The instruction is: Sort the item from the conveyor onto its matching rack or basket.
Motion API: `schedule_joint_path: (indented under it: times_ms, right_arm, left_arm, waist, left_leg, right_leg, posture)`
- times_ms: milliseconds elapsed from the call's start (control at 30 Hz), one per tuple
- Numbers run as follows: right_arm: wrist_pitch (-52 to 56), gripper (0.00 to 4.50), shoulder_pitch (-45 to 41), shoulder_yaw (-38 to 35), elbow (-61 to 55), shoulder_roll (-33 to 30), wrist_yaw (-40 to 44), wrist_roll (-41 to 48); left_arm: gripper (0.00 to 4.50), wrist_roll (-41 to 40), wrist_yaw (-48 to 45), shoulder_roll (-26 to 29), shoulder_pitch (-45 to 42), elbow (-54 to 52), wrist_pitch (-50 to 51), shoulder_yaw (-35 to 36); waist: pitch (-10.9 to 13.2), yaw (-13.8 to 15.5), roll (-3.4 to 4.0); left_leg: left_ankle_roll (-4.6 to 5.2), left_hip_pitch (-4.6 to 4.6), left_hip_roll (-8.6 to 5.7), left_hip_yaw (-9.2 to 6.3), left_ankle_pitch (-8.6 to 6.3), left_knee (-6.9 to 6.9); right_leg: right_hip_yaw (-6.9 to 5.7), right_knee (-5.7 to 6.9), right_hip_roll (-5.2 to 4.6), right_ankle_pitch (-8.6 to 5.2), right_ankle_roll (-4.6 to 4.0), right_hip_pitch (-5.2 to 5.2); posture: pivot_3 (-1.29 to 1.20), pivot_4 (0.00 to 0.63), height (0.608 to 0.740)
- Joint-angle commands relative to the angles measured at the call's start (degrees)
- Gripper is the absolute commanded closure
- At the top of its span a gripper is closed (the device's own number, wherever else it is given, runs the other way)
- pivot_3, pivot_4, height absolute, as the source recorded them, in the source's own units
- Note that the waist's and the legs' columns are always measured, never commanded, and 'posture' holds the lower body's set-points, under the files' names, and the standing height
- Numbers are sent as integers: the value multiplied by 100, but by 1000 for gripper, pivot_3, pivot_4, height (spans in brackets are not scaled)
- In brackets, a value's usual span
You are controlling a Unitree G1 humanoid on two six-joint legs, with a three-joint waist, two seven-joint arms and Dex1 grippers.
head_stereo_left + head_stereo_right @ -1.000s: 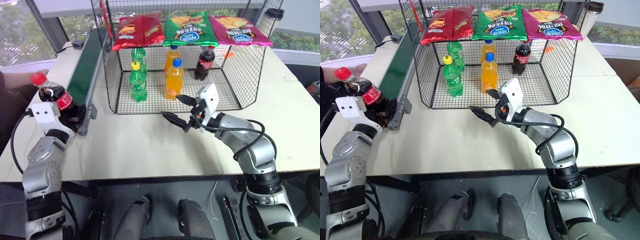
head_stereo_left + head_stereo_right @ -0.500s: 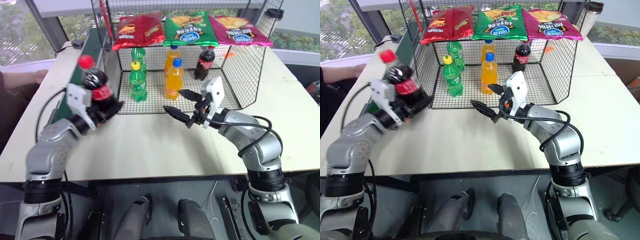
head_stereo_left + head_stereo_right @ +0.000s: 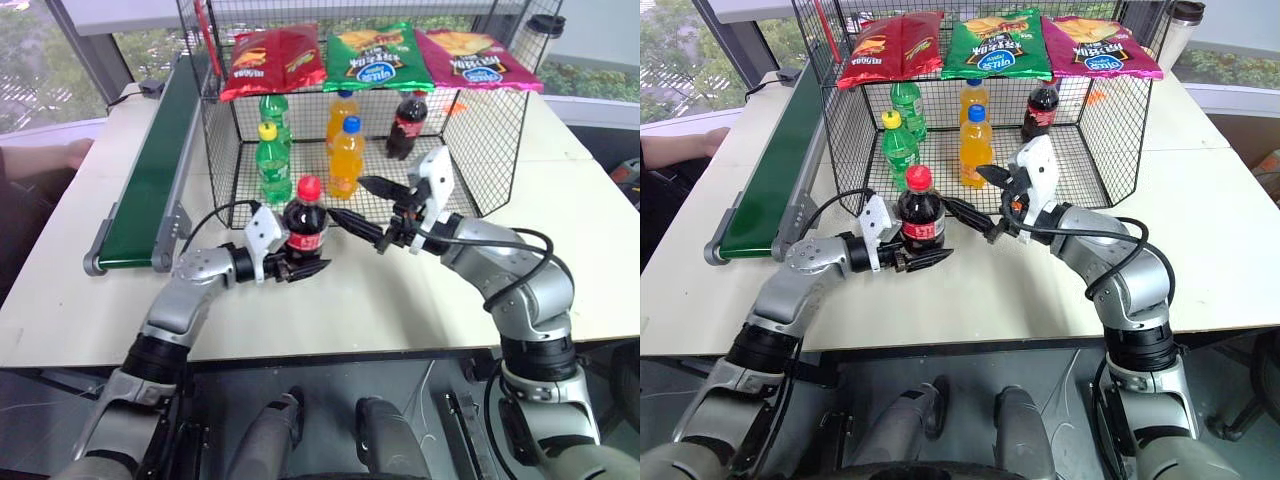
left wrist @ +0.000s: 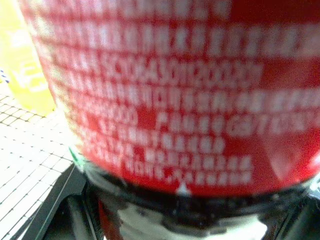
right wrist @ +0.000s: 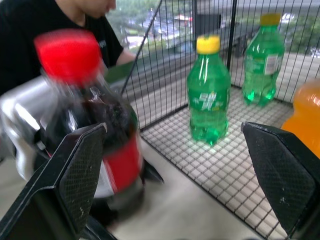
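Nearest to the robot, above the pale smooth worktop (image 3: 330, 310), the left gripper (image 3: 300, 268) holds the cola bottle (image 3: 304, 222) by its lower part, the jaws closed on it just under the red label. The bottle stands upright, so its long axis is vertical, with the red cap on top and dark brown liquid inside clear, smooth plastic. Just beside it, on its right side, the right gripper (image 3: 362, 205) has its jaws wide and holds nothing; its two black fingers point toward the bottle, one finger at about the height of the bottle's shoulder and very close to it. In the right wrist view the bottle is seen behind the left one of these open fingers, so I judge that a handover to the right arm is being prepared, and this arm is also the nearer one to the cage opening. Behind both grippers is the black wire-mesh cage (image 3: 222, 150) with a white floor, where green, orange and one more cola bottle (image 3: 406, 124) stand, and glossy snack bags lie on its flat top. Further to the left is the dark green conveyor (image 3: 150, 175) in its grey metal frame.
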Motion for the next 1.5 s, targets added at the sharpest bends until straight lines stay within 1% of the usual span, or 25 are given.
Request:
schedule_joint_path:
  times_ms: [33,333,500,733,1067,1167,1233,1300,1333,1367,1500]
  right_arm:
    - [129,0,-101,-87,-392,-78,48,246]
    - [460,0,102,-48,-811,-429,470,626]
    - [472,0,187,-2,-887,-573,584,710]
    - [262,0,37,27,-648,-284,294,513]
    - [101,0,-155,17,-454,-140,109,361]
    - [18,875,-210,-14,-372,-98,41,328]
    - [-9,1796,-223,-4,-345,-100,41,310]
    - [-7,2877,-234,7,-333,-107,60,322]
    - [-17,3252,-234,12,-328,-107,68,321]
    - [-25,3316,-233,18,-326,-108,78,315]
    - [-35,3316,-222,41,-333,-131,122,301]
  left_arm:
    - [1454,145,-115,-238,-319,20,-445,-95]
    - [1454,389,-68,-661,-610,595,-801,-12]
    - [1454,452,-65,-738,-705,767,-926,58]
    - [1454,497,-170,-908,-629,622,-932,-147]
    - [1454,527,-238,-1004,-562,577,-936,-281]
    - [1454,506,-249,-1001,-533,542,-919,-287]
    - [1454,490,-233,-1017,-530,535,-902,-268]
    - [1454,463,-218,-1038,-525,517,-881,-253]
    - [1454,456,-204,-1047,-522,510,-873,-243]
    - [1454,453,-197,-1053,-521,503,-867,-237]
    - [1454,451,-175,-1075,-520,486,-846,-219]
  waist:
    - [0,3,0]
    - [0,2,0]
    - [0,-8,0]
    - [0,2,0]
    - [0,-3,0]
    - [0,-3,0]
    - [0,-3,0]
    - [0,-1,0]
    - [0,-1,0]
    - [0,-1,0]
    - [0,2,0]
  left_leg:
    - [0,0,0,0,0,0]
    - [12,-1,0,-1,7,3]
    - [13,-1,-1,0,6,9]
    - [14,-1,-1,-1,7,9]
    - [15,-1,-2,-2,8,11]
    - [16,-1,-1,-2,8,11]
    - [16,-1,-1,-2,8,11]
    - [16,-1,-2,-2,8,11]
    - [16,-1,-2,-2,8,11]
    - [16,-1,-2,-2,8,11]
    - [16,-1,-2,-2,8,12]
  right_leg:
    - [0,0,0,0,0,0]
    - [-2,0,0,11,21,2]
    - [-5,-1,-1,14,26,6]
    - [-6,-1,0,15,28,5]
    - [-6,-1,1,18,31,6]
    - [-6,-1,2,18,30,6]
    - [-6,-1,2,18,30,6]
    - [-6,-1,2,18,31,6]
    - [-6,-1,2,18,31,6]
    - [-6,-1,3,18,31,6]
    - [-6,-1,3,19,31,7]
  posture:
    - [0,150,738]
    - [0,150,738]
    - [0,150,738]
    - [0,150,738]
    - [0,150,738]
    - [0,150,738]
    - [0,150,738]
    - [0,150,738]
    - [0,150,738]
    - [0,150,738]
    - [0,150,738]
